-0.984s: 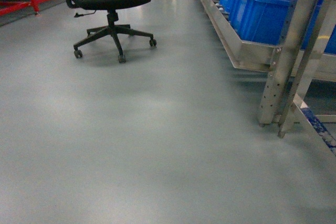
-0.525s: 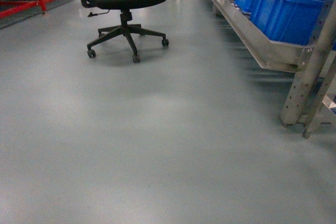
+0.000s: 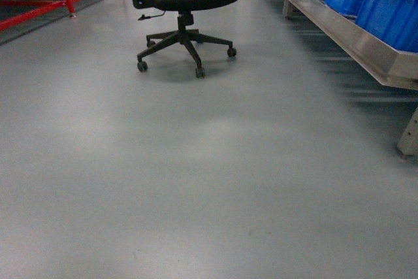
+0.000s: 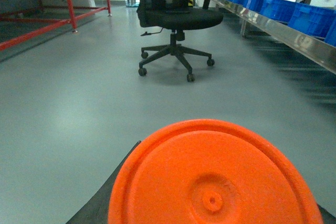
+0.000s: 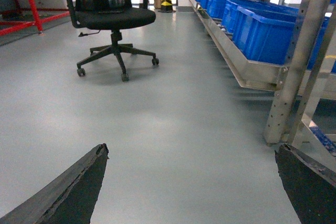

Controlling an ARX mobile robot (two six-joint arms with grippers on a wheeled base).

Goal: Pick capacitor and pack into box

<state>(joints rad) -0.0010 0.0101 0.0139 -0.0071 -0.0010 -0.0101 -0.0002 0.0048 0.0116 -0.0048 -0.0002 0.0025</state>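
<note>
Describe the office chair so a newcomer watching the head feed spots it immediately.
Start from the long steel shelf rail carrying blue plastic bins along the right side, then look left across the bare grey floor. The black swivel office chair stands alone there on a five-spoke castor base, right of the red metal frame; it is the only black, wheeled item.

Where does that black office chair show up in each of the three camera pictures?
Head: the black office chair stands at top centre, its back cut off by the frame.
Left wrist: top centre, beyond an orange disc.
Right wrist: upper left.
Shared landmark: the row of blue bins on the metal rack, right of the chair in every view.
</note>
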